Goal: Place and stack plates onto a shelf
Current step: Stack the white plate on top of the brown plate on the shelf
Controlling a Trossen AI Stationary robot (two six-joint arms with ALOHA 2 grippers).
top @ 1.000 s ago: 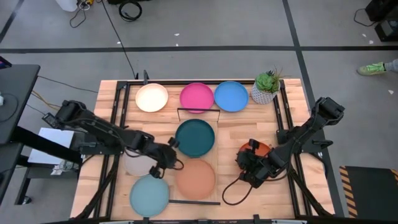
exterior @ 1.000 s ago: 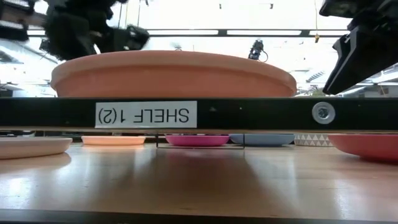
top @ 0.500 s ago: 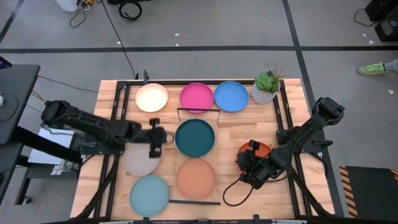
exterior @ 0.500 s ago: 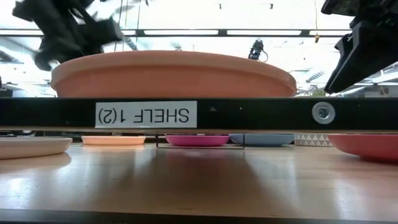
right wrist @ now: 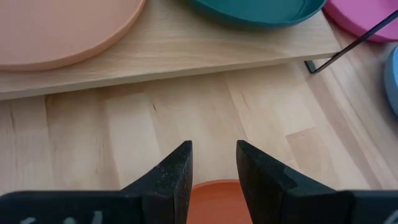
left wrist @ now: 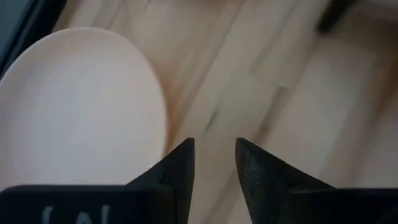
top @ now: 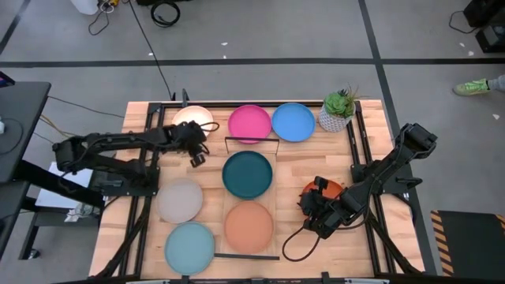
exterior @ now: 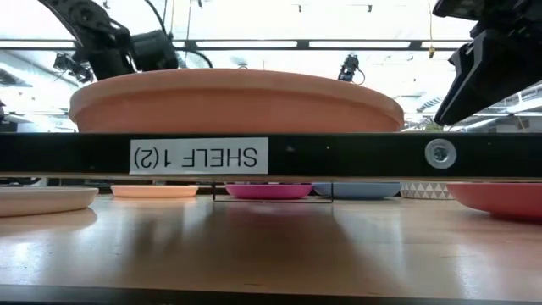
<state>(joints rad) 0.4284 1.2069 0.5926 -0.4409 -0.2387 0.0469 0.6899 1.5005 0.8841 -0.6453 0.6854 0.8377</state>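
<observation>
Two plates [top: 248, 174] on shelf [top: 276, 211]

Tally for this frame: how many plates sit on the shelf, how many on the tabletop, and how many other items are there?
Plates on the shelf: 2, dark teal and tan.
Plates on the tabletop: 6, cream, pink, blue, grey, light aqua, orange.
Potted plant: 1.
Total: 9.

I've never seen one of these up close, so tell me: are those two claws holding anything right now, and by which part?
Nothing is held. The left gripper is open beside the cream plate; the right gripper is open above the orange plate.
</observation>
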